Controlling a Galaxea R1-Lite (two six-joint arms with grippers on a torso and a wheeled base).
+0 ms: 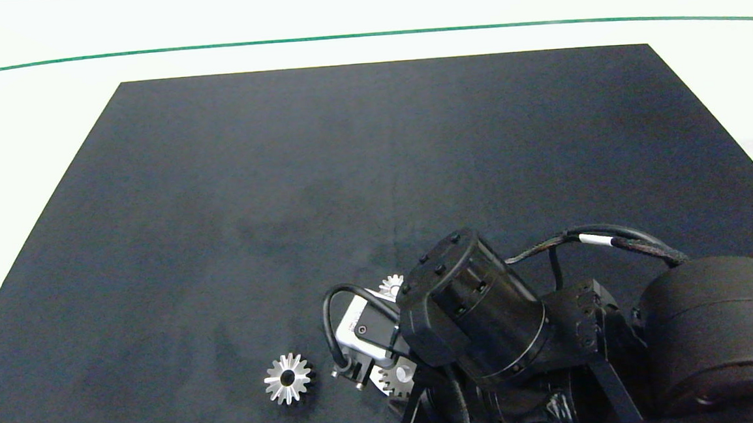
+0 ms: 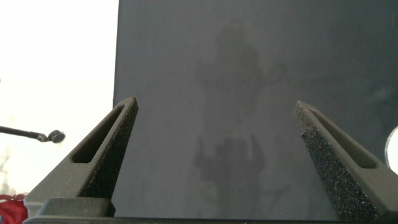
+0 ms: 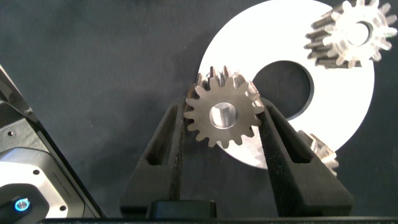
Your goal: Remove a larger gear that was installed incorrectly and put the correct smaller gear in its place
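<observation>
We see the smaller gear [image 3: 222,116] clamped between the fingers of the right pincer [image 3: 222,134], held just above a white ring plate [image 3: 348,99] that carries two raised gears [image 3: 351,34] at its rim, while the larger gear [image 1: 287,378] lies alone on the dark surface [image 1: 374,172], already off the plate. Our grip bears only on tooth tips, so we judge the gear could tilt or slip on the way down, or its teeth could ride on a neighbour's instead of meshing. Our left pincer [image 2: 214,124] hangs apart and empty over bare mat.
</observation>
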